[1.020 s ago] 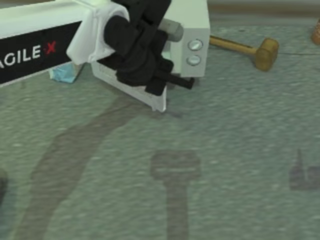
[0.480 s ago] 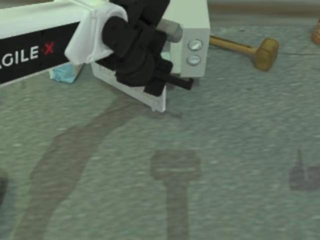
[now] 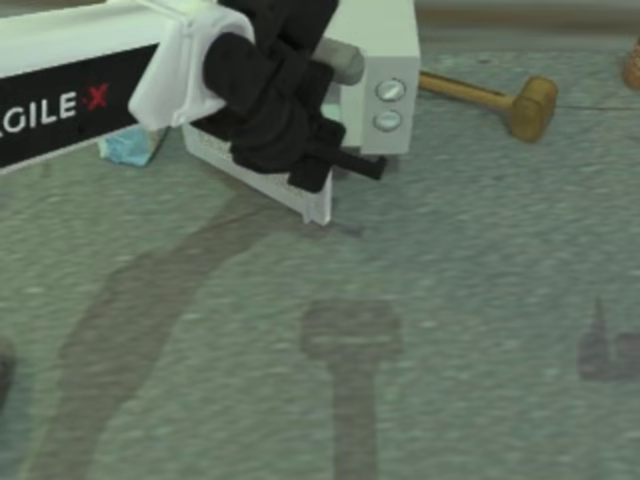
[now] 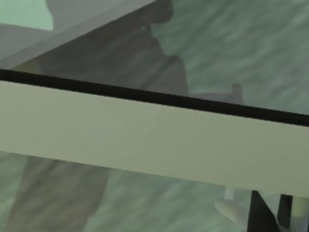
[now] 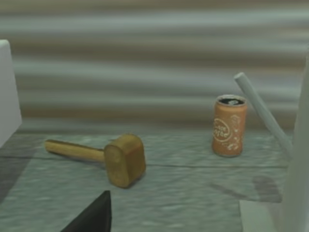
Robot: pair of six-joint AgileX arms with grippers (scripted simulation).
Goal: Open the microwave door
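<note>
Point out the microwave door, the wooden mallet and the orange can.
microwave door (image 3: pixel 300 196): top view, the swung-out panel's lower edge, below the left gripper (image 3: pixel 350 163).
wooden mallet (image 5: pixel 124 159): right wrist view, on its head.
orange can (image 5: pixel 229 126): right wrist view, on its printed side.

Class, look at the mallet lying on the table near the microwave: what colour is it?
The mallet is golden-brown wood, head and handle alike; the right wrist view shows it best.
</note>
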